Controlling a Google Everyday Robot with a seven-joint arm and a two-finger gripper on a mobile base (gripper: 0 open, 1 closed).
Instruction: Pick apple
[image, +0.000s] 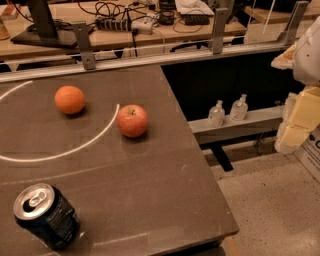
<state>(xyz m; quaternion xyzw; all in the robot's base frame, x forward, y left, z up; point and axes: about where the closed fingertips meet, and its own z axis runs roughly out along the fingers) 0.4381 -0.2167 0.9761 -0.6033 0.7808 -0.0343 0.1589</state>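
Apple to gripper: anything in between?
Camera view: nothing stands on the table between the apple and the gripper, which hangs beyond the table at the picture's right. Only bare surface, then two small bottles on a low ledge.

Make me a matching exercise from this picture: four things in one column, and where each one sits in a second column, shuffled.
1. apple
2. orange
3. can
4. gripper

A. on the table, lower left of the picture
B. at the picture's right edge, off the table
C. just right of the end of the white arc
D. inside the white arc

Pairs: 1-C, 2-D, 3-A, 4-B
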